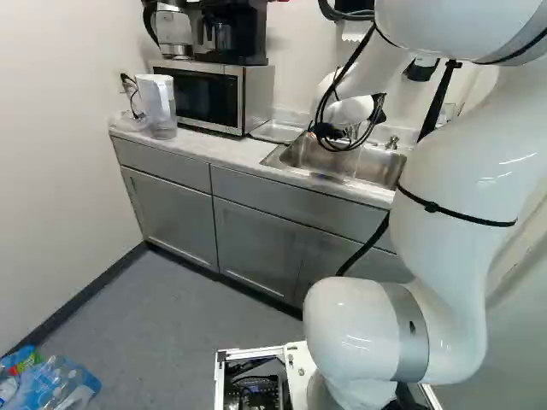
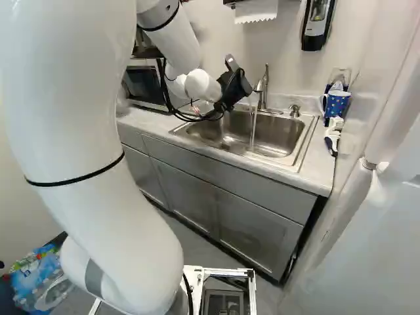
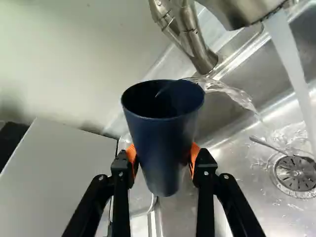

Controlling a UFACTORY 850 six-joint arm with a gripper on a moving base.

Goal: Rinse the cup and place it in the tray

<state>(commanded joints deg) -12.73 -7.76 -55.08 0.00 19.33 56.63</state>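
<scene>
The black two-fingered gripper pinches the dark blue tapered cup from both sides, its orange pads set against the wall below the rim. Take twelve o'clock as straight ahead from the fingers: the cup's long axis runs roughly twelve to six, mouth towards twelve. Water leaves the rim near one o'clock and arcs round towards three, over the steel sink.

The thick stream from the brushed-metal faucet falls at about two o'clock, well apart from the cup. That bearing settles the next move, I'd judge: towards two for more rinsing; otherwise let it drain, then go the other way. What I take for the shallow pale tray lies between microwave and sink, at roughly seven o'clock from the cup (a short trip, but a dripping one).
</scene>
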